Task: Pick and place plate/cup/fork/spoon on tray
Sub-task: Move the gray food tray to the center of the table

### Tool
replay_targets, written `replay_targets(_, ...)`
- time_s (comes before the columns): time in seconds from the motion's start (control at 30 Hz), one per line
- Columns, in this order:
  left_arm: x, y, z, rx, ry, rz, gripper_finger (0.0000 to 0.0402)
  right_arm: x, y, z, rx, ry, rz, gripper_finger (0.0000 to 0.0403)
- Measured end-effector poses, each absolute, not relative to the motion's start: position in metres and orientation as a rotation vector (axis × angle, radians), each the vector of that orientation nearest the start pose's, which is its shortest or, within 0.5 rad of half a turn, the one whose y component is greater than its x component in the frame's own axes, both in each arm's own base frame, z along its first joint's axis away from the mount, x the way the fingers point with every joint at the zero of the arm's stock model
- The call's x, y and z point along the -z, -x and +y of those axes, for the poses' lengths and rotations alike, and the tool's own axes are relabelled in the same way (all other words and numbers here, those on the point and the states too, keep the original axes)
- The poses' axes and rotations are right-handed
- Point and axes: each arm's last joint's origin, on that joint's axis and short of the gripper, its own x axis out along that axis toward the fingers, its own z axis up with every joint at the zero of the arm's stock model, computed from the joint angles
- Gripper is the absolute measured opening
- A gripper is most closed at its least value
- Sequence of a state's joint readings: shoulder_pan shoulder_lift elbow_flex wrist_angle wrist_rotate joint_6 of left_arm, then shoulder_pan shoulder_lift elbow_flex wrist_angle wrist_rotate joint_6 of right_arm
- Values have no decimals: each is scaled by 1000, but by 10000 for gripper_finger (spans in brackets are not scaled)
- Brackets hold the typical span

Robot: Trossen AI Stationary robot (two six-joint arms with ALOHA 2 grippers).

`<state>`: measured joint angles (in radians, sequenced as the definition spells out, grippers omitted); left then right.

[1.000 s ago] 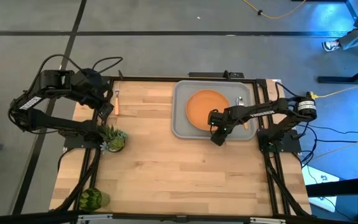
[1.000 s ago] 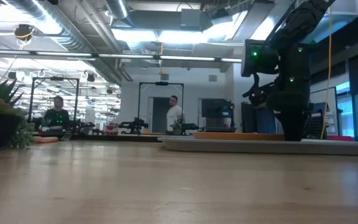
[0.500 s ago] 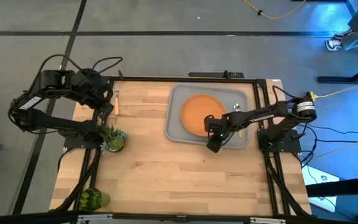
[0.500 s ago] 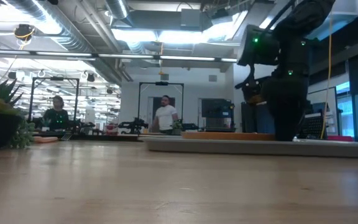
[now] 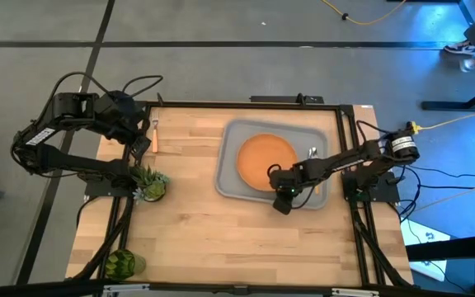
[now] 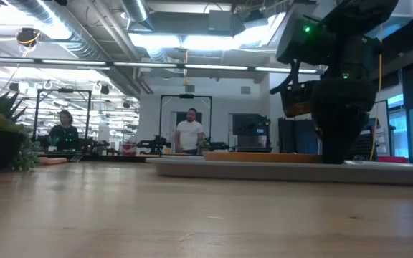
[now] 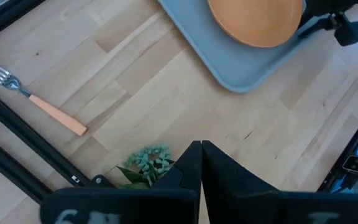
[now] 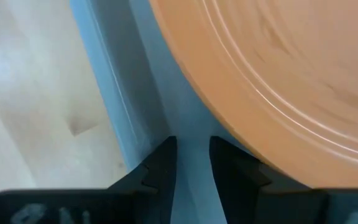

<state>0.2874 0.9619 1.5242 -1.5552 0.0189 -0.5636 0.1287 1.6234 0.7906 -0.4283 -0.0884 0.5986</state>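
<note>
No writing can be read anywhere. On the pale plank worktop (image 5: 221,239), the grey rimmed tray (image 5: 228,158) carries the round orange plate (image 5: 264,158) and the spoon (image 5: 313,153). The right gripper (image 5: 280,196) has its fingers (image 8: 160,163) part open inside the tray, between the near rim and the plate. The left gripper (image 7: 201,155), fingers together, waits above a spiky potted plant (image 5: 149,183). The orange-handled fork (image 5: 155,134) lies at the far left edge, and the green cup (image 5: 123,264) stands at the near left corner.

One tray (image 5: 229,173) is counted, with one orange plate (image 5: 262,159) and one spoon (image 5: 314,157) on it. One fork (image 5: 155,135) is seen left of the tray, one potted plant (image 5: 149,183) beside it, and one green cup (image 5: 123,264) farther off. Two people (image 6: 189,134) are noted in the room behind.
</note>
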Motion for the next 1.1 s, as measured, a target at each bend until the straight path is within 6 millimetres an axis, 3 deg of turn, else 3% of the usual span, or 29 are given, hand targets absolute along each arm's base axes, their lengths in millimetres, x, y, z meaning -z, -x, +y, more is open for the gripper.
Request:
replay_targets(0.33,-420,-93,27,-520,665,894,0,-135,-269,59,116,-476,1274,106)
replay_targets(0.47,-420,-93,27,-520,665,894,0,-145,-271,67,81,-469,1250,106)
replay_targets(0.63,-420,-93,27,-520,665,895,0,-180,-293,76,9,-435,1123,106)
replay_targets(0.77,-420,-93,27,-511,648,898,0,-207,-311,74,64,-349,985,106)
replay_targets(0.97,-420,-93,27,-496,619,905,0,-218,-339,46,142,-300,926,106)
replay_targets(1.1,-420,-93,27,-496,618,905,0,-222,-369,42,91,-234,919,106)
